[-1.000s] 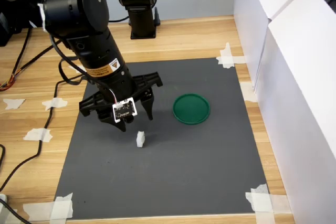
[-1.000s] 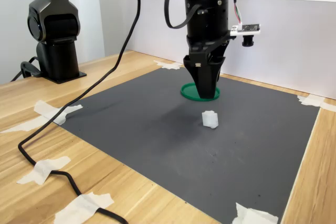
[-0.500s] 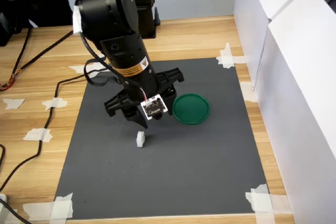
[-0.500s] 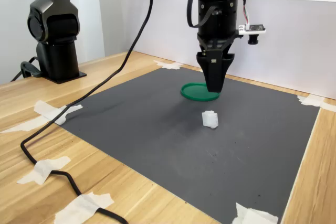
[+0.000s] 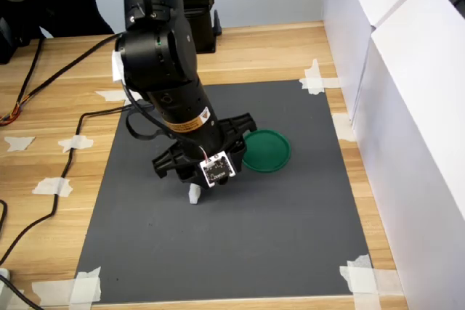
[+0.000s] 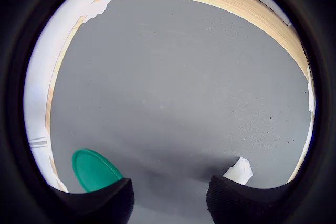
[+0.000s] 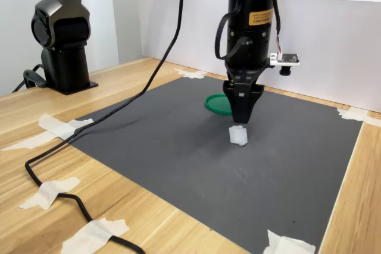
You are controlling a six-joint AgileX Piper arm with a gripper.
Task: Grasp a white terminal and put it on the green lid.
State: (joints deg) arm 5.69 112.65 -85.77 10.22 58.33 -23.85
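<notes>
The white terminal (image 5: pixel 193 193) (image 7: pixel 238 135) stands upright on the dark grey mat (image 5: pixel 240 252). My gripper (image 5: pixel 196 179) (image 7: pixel 240 118) hangs just above it, pointing down. In the wrist view my gripper (image 6: pixel 168 205) is open, and the white terminal (image 6: pixel 239 170) lies beside one fingertip (image 6: pixel 236 203), not between the two. The green lid (image 5: pixel 265 150) (image 6: pixel 93 169) lies flat on the mat to the first exterior view's right of the gripper. In the second exterior view the green lid (image 7: pixel 216 104) is partly hidden behind the arm.
A second black arm base (image 5: pixel 196 5) (image 7: pixel 59 46) stands on the wooden table behind the mat. White walls (image 5: pixel 407 107) close off the first exterior view's right side. A black cable (image 7: pixel 89 117) and white tape pieces (image 5: pixel 52 186) lie beside the mat.
The arm has swung toward the first exterior view's right and come down, from beside the terminal to just above it. The terminal and lid have not moved.
</notes>
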